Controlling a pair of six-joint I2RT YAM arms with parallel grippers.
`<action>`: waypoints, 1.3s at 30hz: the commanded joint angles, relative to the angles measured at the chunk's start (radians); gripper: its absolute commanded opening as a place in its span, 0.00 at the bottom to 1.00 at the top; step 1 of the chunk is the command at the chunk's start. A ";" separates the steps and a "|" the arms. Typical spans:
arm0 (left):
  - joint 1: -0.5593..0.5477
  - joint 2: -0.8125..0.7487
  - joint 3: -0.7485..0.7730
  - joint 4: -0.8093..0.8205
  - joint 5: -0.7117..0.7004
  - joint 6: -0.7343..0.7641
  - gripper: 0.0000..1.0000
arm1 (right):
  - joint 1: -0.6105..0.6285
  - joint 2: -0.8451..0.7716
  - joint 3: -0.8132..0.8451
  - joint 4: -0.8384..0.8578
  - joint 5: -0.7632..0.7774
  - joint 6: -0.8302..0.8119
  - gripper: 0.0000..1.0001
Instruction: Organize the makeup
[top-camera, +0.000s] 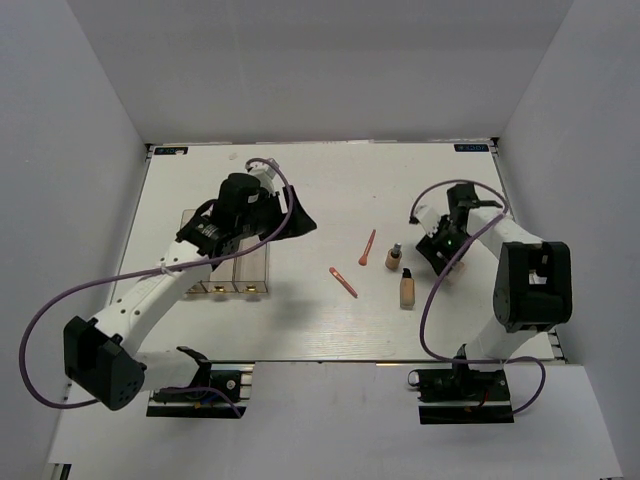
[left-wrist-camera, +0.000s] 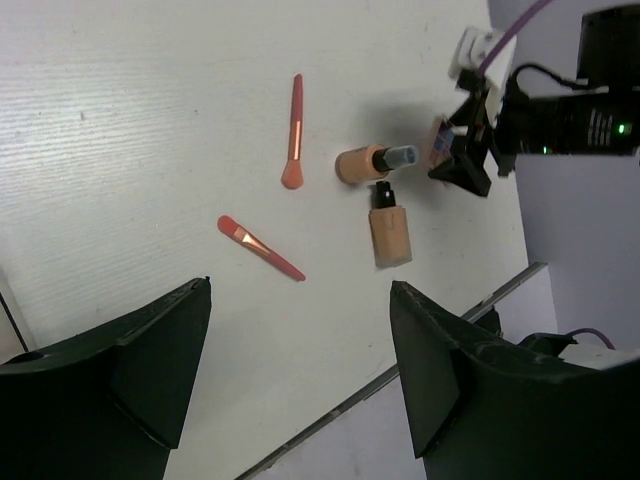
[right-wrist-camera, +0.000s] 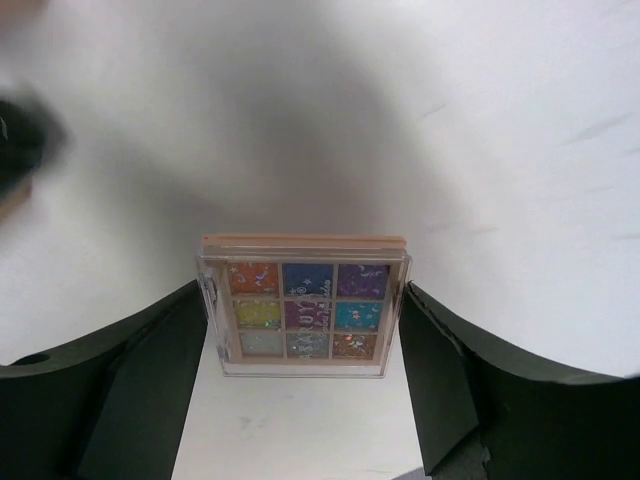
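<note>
A square compact (right-wrist-camera: 305, 308) with a clear lid and several coloured shadow pans sits between my right gripper's (right-wrist-camera: 303, 290) fingers, which press on its two sides; the left wrist view shows the compact (left-wrist-camera: 440, 142) standing on edge in those jaws. Left of it on the white table lie two coral-pink sticks (top-camera: 368, 248) (top-camera: 343, 282) and two beige dark-capped bottles (top-camera: 394, 256) (top-camera: 407, 288), one standing upright and one on its side. My left gripper (top-camera: 290, 222) hovers open and empty over the table's left half, well away from the sticks (left-wrist-camera: 294, 130) (left-wrist-camera: 260, 247) and bottles (left-wrist-camera: 372, 162) (left-wrist-camera: 389, 232).
A clear acrylic box (top-camera: 235, 270) with three compartments stands under my left arm at the left of the table (top-camera: 330, 190). Grey walls close in the back and both sides. The table's near edge (left-wrist-camera: 430, 340) runs just below the bottles.
</note>
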 joint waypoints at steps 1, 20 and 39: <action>-0.005 -0.088 0.057 0.052 0.018 0.037 0.82 | -0.004 0.004 0.203 -0.003 -0.075 0.053 0.19; -0.005 -0.317 0.084 0.283 0.020 0.109 0.81 | 0.442 0.363 1.000 0.192 -0.725 0.509 0.15; -0.005 -0.334 0.098 0.265 0.011 0.103 0.81 | 0.865 0.833 1.224 1.238 -0.833 1.115 0.11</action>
